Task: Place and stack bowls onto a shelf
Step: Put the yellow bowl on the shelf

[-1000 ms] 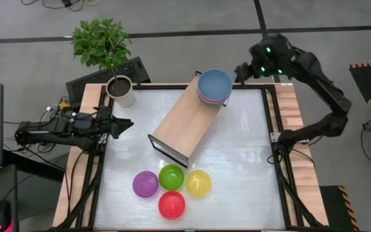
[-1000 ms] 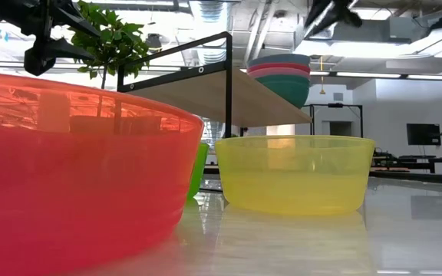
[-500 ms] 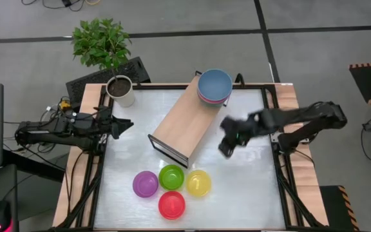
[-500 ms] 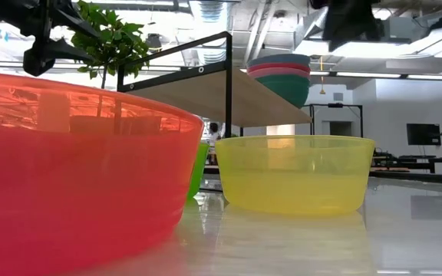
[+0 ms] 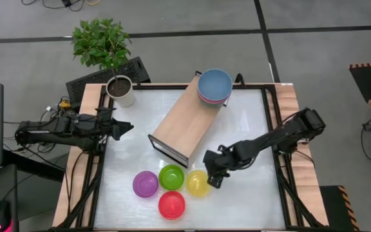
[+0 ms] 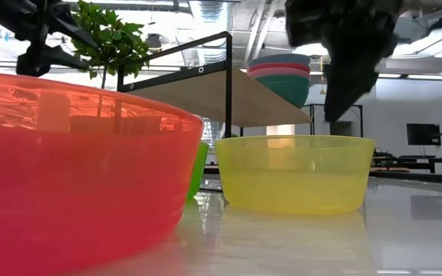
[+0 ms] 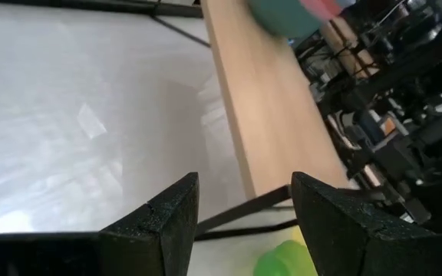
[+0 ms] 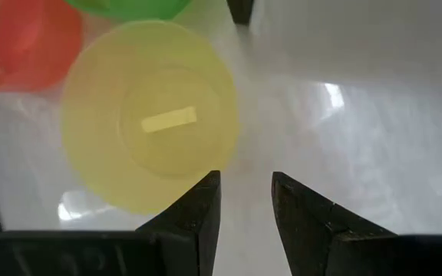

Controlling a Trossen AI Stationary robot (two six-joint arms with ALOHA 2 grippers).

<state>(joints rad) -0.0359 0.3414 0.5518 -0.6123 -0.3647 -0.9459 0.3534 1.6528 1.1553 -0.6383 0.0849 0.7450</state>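
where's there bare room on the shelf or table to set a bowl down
The shelf is bare except its far end, where the stacked large bowls sit. Table right of the shelf is open. Crowded: the near cluster of purple, green, yellow and red bowls, with the right gripper beside yellow.

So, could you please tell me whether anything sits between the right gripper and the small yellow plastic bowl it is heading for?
Nothing visible does. The right gripper, fingers open, hovers beside the small yellow plastic bowl, with only bare white tabletop below it. The small green plastic bowl and small red plastic bowl lie on the yellow bowl's far side.
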